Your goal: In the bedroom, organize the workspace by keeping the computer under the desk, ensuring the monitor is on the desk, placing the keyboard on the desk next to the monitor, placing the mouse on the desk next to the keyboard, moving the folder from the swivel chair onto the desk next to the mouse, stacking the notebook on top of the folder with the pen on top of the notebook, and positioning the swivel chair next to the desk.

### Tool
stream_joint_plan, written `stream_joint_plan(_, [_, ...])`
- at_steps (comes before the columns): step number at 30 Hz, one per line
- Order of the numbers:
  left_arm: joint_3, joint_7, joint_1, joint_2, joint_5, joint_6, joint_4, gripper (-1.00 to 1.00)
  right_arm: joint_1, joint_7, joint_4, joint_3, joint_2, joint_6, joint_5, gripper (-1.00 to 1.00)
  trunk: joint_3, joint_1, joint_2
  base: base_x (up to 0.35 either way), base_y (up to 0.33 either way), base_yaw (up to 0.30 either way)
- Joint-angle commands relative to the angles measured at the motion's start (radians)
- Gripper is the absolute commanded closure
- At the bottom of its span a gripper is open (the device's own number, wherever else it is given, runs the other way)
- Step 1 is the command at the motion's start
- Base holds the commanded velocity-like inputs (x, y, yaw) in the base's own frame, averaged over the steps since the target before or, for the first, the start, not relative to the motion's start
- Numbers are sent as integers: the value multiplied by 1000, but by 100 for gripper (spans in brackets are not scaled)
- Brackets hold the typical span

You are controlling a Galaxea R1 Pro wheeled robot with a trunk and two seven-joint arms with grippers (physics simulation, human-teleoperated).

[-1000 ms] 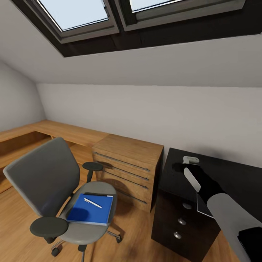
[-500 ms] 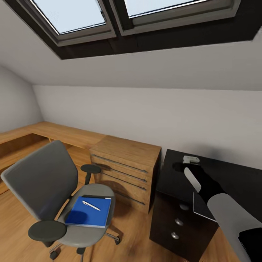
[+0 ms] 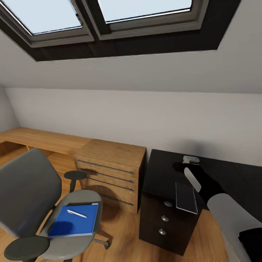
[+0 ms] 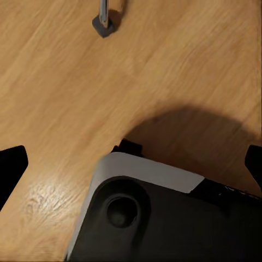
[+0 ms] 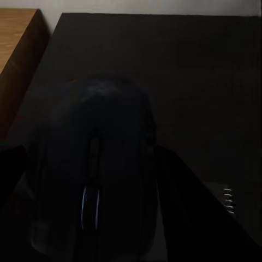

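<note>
While my right tool (image 5: pixel 93 218) grips the mouse (image 5: pixel 95 169) over the desk (image 3: pixel 160 171), folder (image 3: pixel 74 220) and pen (image 3: pixel 76 214) await on the swivel chair (image 3: pixel 32 196).

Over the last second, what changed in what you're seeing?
Mostly the camera turned right: the swivel chair, wooden drawers and black desk all slid left in the head view. The right end effector holds the same place in the head view, closed around the mouse. The pen lies unmoved on the blue folder.
</note>
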State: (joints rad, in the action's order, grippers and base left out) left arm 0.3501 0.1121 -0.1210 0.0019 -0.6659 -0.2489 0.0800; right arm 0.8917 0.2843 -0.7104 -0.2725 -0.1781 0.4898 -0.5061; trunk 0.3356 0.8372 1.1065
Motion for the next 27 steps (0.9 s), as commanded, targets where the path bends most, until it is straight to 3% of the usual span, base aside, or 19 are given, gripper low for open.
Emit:
stream_joint_plan(1, [9,1,0,-1,-3,8,4,-100,1,12,-1,-7,-1,1,-14,100,-2,-4,-6,0,0,-285])
stream_joint_plan(12, [11,-8,0,-1,1,3,30,-100,1,12,-2,-7,-1,1,-14,100,-41,-46,-83,0,0,-285])
stream_joint_plan(14, [33,-7,0,-3,4,-10,109,-100,1,12,-1,-7,-1,1,-14,100,-48,-54,-97,0,0,-285])
stream_joint_plan(15, [60,-6,0,-4,12,-11,137,-100,1,12,-1,-7,-1,1,-14,100,-51,-58,-104,0,0,-285])
stream_joint_plan(16, [150,11,0,-3,70,22,295,-100,1,12,-1,-7,-1,1,-14,100,-55,-61,-111,0,0,-285])
stream_joint_plan(22, [175,155,0,4,96,222,559,-100,1,12,-2,-6,-1,1,-14,100,-74,-84,-153,0,0,-285])
stream_joint_plan(27, [176,195,0,5,98,255,639,-100,1,12,-3,-5,-1,1,-14,100,-89,-104,-188,0,0,-290])
